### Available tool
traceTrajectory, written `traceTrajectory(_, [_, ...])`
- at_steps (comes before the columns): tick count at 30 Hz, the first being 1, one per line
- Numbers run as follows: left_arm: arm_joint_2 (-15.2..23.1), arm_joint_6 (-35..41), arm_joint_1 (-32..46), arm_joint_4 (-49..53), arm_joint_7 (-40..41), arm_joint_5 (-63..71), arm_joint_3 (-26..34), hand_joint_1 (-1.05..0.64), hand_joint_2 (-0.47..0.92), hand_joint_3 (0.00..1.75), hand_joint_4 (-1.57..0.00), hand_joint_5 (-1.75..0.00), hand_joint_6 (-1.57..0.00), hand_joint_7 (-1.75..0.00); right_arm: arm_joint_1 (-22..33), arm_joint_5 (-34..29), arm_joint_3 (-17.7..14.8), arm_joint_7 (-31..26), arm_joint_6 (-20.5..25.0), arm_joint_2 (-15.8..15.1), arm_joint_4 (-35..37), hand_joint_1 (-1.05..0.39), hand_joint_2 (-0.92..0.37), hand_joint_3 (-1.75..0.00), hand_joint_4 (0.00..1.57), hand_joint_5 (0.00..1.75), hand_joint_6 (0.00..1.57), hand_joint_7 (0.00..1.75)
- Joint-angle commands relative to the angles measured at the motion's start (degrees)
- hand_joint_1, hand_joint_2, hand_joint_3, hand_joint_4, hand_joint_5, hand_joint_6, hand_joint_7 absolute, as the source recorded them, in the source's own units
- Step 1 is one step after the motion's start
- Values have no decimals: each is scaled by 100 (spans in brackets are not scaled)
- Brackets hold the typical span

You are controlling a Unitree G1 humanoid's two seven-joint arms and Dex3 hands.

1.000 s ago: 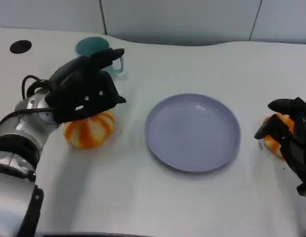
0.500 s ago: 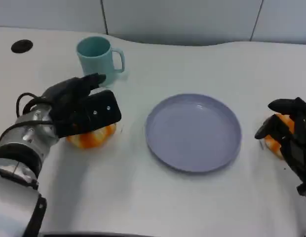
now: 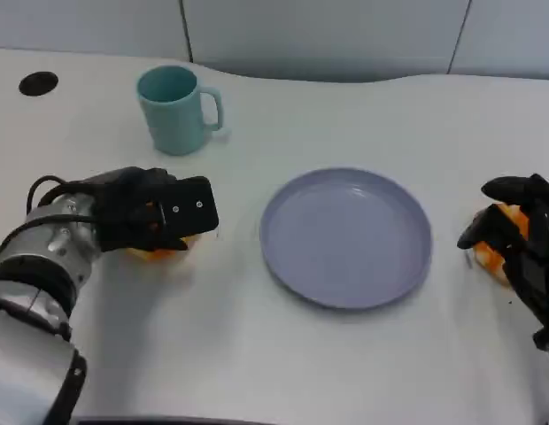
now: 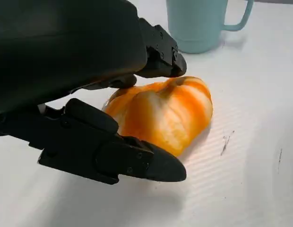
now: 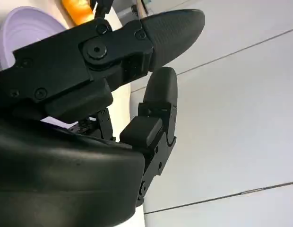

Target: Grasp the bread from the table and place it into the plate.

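Lying on the white counter [image 3: 257, 354] to the left of the plate [image 3: 345, 237], the bread [image 4: 165, 111] is an orange-and-white striped roll, mostly covered in the head view by the left hand [image 3: 155, 214]. That hand sits over the roll with its fingers [image 4: 113, 151] spread open on either side of it: in the left wrist view one black finger lies along the near side of the bread and another arches over its far top edge, both appearing to touch the crust, though how firmly they press cannot be told. The roll still rests on the counter surface.

The plate, a round lavender dish, stands apart from the bread with a strip of bare counter between them. Beyond the bread, farther from the robot, a teal mug [image 3: 175, 109] stands upright with its handle turned toward the plate's side. A small dark round hole [image 3: 36, 83] shows in the counter farther left of the mug.

On the opposite side of the plate, the right hand [image 3: 521, 241] rests near the counter's edge, its fingers bent loosely over a second orange object [image 3: 496, 252]; whether they grip it is unclear.
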Motion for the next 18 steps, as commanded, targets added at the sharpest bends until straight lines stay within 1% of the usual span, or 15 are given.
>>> traceTrajectory(1, [-11, 140, -80, 31, -312, -88, 62, -79, 92, 19, -25, 0, -22, 0, 18, 57, -35, 8, 9, -74, -79, -55, -92, -8, 63, 169, 79, 90])
traceTrajectory(3, [-33, 151, -80, 32, -379, -90, 63, -84, 92, 23, -22, 0, -20, 0, 15, 66, -38, 31, -12, -68, -67, -54, -92, -8, 62, 169, 79, 90])
traceTrajectory(5, [-45, 161, -80, 31, -397, -95, 64, -86, 92, 25, -21, 0, -19, 0, 15, 74, -38, 43, -17, -65, -64, -54, -92, -8, 61, 169, 79, 89])
traceTrajectory(8, [-133, 261, -79, 38, -301, -49, 14, -84, 92, 24, -23, -1, -20, -1, 26, 41, -15, -26, 22, -60, -121, -54, -92, -7, 61, 170, 79, 89])
traceTrajectory(10, [-173, 289, -65, 37, -160, 9, -38, -71, 92, 21, -27, -3, -26, -3, 29, 30, -5, -30, 18, -60, -133, -54, -92, -9, 61, 170, 79, 89])
traceTrajectory(11, [-189, 294, -54, 37, -81, 34, -56, -68, 92, 20, -28, -3, -27, -3, 33, 28, -3, -32, 19, -59, -143, -54, -92, -9, 61, 170, 79, 89])
traceTrajectory(12, [-200, 300, -47, 37, -28, 46, -62, -63, 92, 17, -33, -6, -34, -5, 35, 27, -2, -32, 16, -58, -149, -54, -92, -9, 61, 170, 79, 90])
traceTrajectory(14, [-218, 335, -41, 42, 76, 76, -92, -58, 92, 15, -38, -8, -41, -7, 37, 32, -7, -26, 8, -57, -150, -54, -92, -9, 61, 171, 79, 90])
traceTrajectory(15, [-223, 352, -41, 45, 120, 93, -114, -51, 92, 9, -49, -13, -50, -7, 37, 37, -10, -21, 9, -57, -150, -54, -92, -9, 61, 170, 79, 90])
traceTrajectory(16, [-231, 363, -35, 44, 181, 79, -101, -48, 92, 6, -53, -15, -53, -6, 37, 40, -11, -14, 10, -59, -149, -54, -92, -9, 61, 170, 79, 89])
traceTrajectory(17, [-243, 379, -24, 40, 298, 53, -71, -41, 90, 3, -65, -27, -61, -6, 38, 32, -10, -5, -13, -62, -142, -54, -92, -9, 61, 170, 79, 89])
traceTrajectory(18, [-251, 387, -15, 38, 378, 29, -45, -26, 86, 1, -75, -53, -80, -7, 39, 25, -8, 1, -31, -64, -136, -55, -92, -9, 61, 170, 78, 89])
